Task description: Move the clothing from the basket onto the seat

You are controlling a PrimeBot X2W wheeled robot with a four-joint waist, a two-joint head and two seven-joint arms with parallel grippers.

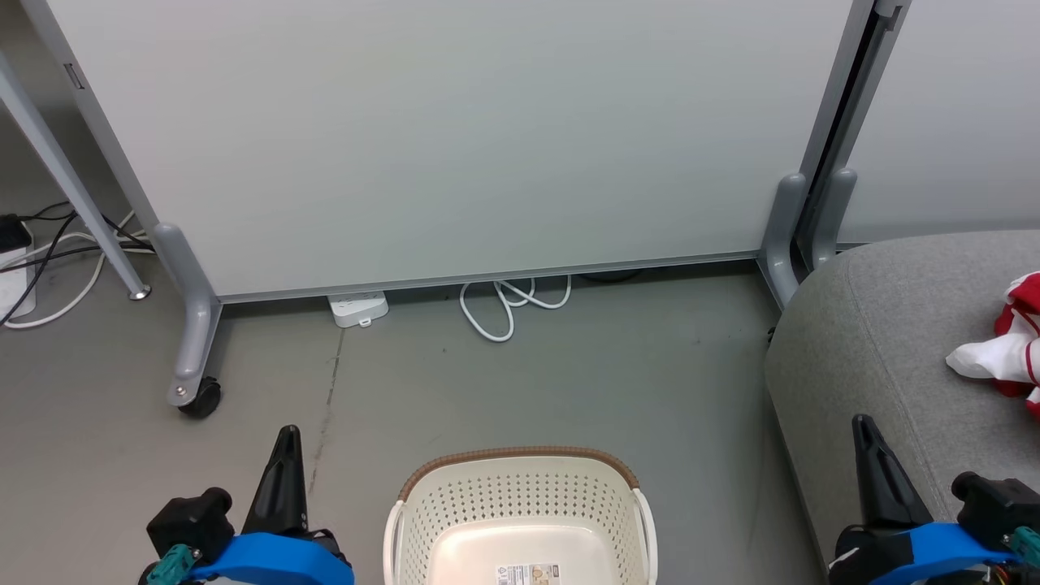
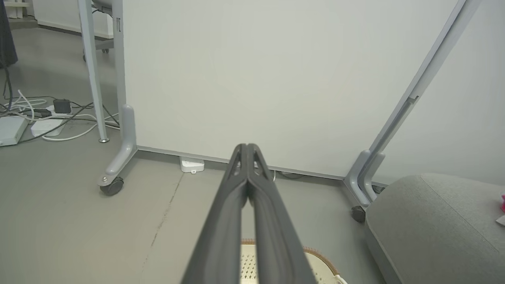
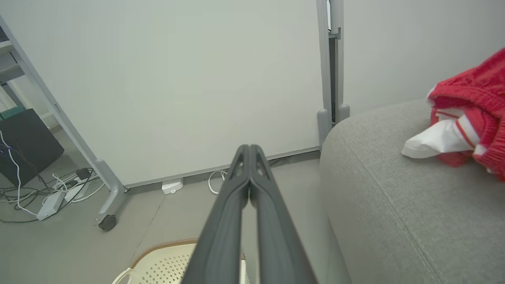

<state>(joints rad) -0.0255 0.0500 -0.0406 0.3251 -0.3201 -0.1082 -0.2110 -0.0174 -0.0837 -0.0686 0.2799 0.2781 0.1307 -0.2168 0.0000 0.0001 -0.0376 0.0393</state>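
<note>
The cream basket with its brown rim stands on the floor at the bottom centre, and its visible inside holds nothing but a paper label. Red and white clothing lies bunched on the grey seat at the right edge. My left gripper is shut and empty, left of the basket. My right gripper is shut and empty over the seat's front corner. Both wrist views show the fingertips pressed together, left gripper and right gripper. The clothing sits to the right of the right fingers.
A pale partition panel on grey wheeled feet closes off the back. White cable loops and a white power strip lie under its lower edge. More cables lie at far left beside a slanted grey leg.
</note>
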